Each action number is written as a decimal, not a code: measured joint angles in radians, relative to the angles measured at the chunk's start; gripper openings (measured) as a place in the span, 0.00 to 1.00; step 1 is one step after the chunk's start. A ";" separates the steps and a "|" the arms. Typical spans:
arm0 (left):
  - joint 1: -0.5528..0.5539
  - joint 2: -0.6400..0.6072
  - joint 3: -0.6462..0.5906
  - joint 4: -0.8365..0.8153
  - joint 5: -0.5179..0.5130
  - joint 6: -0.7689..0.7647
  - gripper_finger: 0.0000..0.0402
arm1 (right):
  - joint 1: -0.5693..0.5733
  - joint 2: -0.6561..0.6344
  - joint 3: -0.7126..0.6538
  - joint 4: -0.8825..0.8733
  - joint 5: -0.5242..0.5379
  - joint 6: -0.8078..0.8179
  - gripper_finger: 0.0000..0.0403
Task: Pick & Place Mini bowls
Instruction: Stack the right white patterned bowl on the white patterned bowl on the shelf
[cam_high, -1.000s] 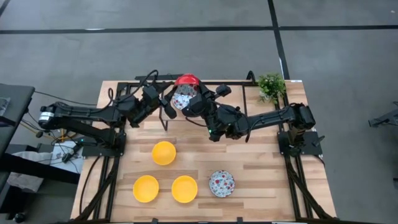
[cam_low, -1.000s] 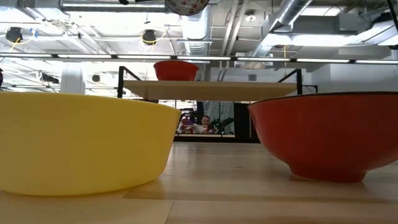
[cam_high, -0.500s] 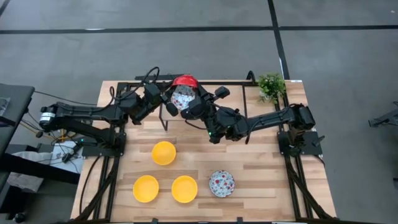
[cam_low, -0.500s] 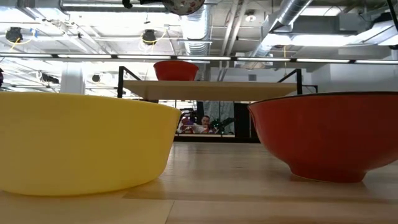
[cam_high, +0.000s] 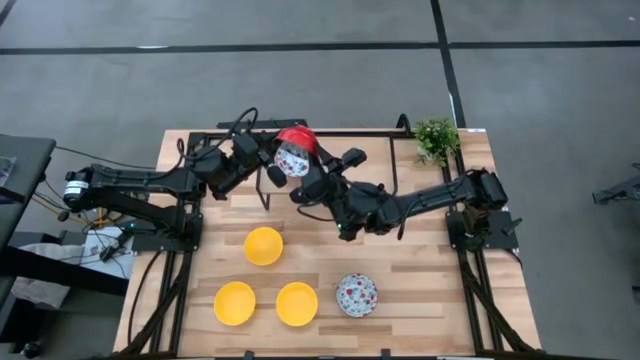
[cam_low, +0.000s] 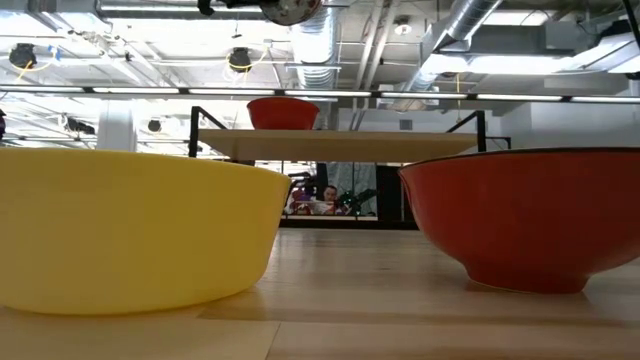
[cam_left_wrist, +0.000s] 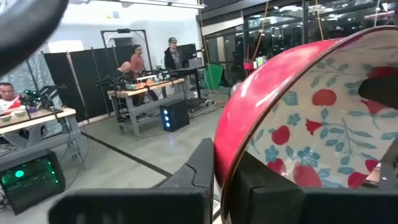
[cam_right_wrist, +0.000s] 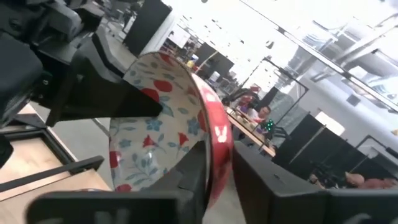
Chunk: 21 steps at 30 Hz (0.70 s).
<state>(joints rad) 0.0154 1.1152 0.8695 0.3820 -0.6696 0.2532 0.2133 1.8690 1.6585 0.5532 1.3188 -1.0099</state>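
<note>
A mini bowl (cam_high: 291, 159), white inside with red speckles and red outside, hangs on edge above the far middle of the table, between both grippers. My left gripper (cam_high: 272, 166) is shut on it. My right gripper (cam_high: 305, 180) is open, with a finger on either side of the bowl's rim (cam_right_wrist: 219, 146). Three yellow bowls (cam_high: 263, 245) (cam_high: 234, 303) (cam_high: 297, 303) and one patterned bowl (cam_high: 356, 295) rest upright on the table. A red bowl (cam_high: 299, 133) sits upright on the raised shelf (cam_low: 340, 145). My left gripper pinches the bowl's rim (cam_left_wrist: 219, 163) on its left side. One finger lies on the patterned inside (cam_left_wrist: 261, 186) and one on the red outside (cam_left_wrist: 200, 167). The fingers come level from the table's left. The bowl is lifted clear and tilted on edge. My right gripper straddles the rim; whether it touches, I cannot tell.
A small green plant (cam_high: 436, 138) stands at the far right corner. The black shelf frame (cam_high: 262, 190) rises at the far edge, beneath the two arms. Bare wood lies between the shelf and the bowls. People and benches show in the room beyond.
My left gripper has taken hold of the bowl's rim. My right gripper has drawn back a little toward the near edge, and its fingers now stand apart around the rim. The bowl has stayed up in the air, shifting slightly toward the table's left.
</note>
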 joint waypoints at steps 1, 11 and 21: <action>0.000 0.000 -0.001 -0.002 0.001 0.001 0.03 | 0.005 0.000 0.000 0.000 0.001 -0.014 0.22; -0.002 -0.002 -0.003 -0.010 -0.001 0.010 0.03 | 0.044 -0.002 0.000 -0.004 0.055 -0.051 0.41; 0.011 -0.065 -0.004 -0.040 -0.126 0.068 0.03 | 0.090 -0.008 0.002 -0.007 0.101 -0.078 0.49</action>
<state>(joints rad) 0.0268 1.0501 0.8658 0.3424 -0.7960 0.3212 0.3036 1.8614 1.6604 0.5466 1.4200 -1.0881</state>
